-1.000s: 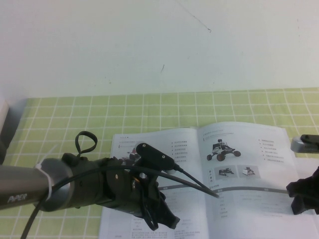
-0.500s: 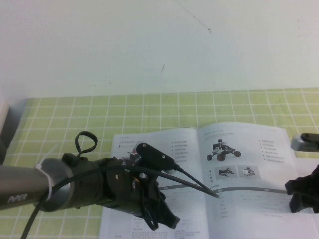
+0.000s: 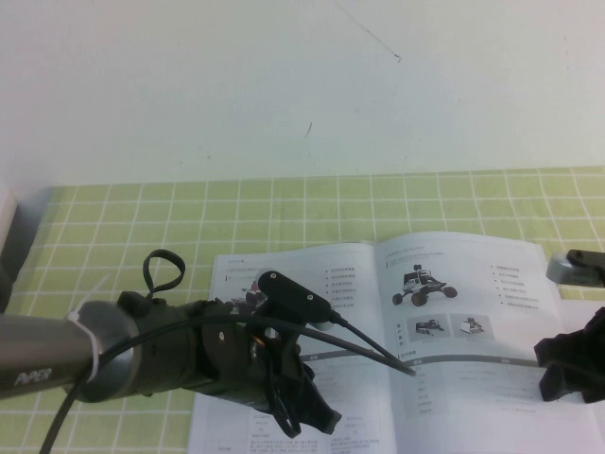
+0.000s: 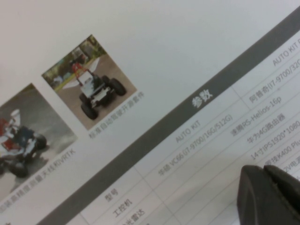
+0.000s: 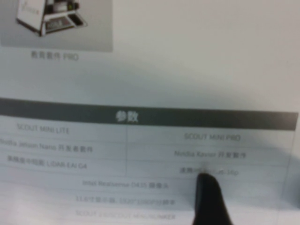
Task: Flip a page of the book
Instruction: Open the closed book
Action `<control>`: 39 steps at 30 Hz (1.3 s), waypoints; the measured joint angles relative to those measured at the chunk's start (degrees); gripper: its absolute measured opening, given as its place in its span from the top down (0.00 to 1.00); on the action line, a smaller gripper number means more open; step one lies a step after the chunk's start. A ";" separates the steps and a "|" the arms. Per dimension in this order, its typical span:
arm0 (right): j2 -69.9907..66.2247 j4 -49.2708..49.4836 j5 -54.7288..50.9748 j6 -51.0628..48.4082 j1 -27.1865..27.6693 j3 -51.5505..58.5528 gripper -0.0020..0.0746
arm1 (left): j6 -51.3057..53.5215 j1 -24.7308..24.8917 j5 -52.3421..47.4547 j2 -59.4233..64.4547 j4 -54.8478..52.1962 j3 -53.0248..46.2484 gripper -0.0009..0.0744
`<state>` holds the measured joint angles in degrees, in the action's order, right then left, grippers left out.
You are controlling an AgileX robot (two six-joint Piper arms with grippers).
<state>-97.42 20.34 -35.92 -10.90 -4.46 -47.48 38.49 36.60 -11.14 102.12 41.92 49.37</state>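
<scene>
Nearest the camera, the left tool (image 3: 302,407) hangs low over the left-hand sheet of the book (image 3: 284,274), just above its grey-barred table; its wrist view shows two dark fingertips (image 4: 269,197) pressed together, so it is clenched on nothing. At the right edge, the right tool (image 3: 567,374) sits at the outer margin of the page (image 3: 463,312); only one dark fingertip (image 5: 211,199) shows over the printed table, and the tool is open. The booklet lies open and flat on the green-checked surface (image 3: 142,227), the rover page on its right half. Beyond stands a white wall (image 3: 284,85).
</scene>
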 joint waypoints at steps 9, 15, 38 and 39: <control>-1.90 3.16 -0.22 -4.21 0.28 -0.12 0.46 | -0.12 0.00 0.00 0.03 0.00 0.00 0.99; -2.29 11.22 -0.23 -12.17 0.56 -0.12 0.46 | -0.12 0.00 0.14 0.03 0.00 0.00 0.99; -3.49 23.45 -0.46 -21.27 0.56 -0.12 0.46 | -0.12 0.00 0.18 0.03 0.00 0.00 0.99; -3.73 23.45 -0.46 -21.84 0.56 -0.12 0.46 | -0.12 0.00 0.18 0.03 0.00 0.00 0.99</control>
<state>-101.15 43.80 -36.37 -32.74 -3.90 -47.60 38.37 36.60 -10.96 102.15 41.92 49.37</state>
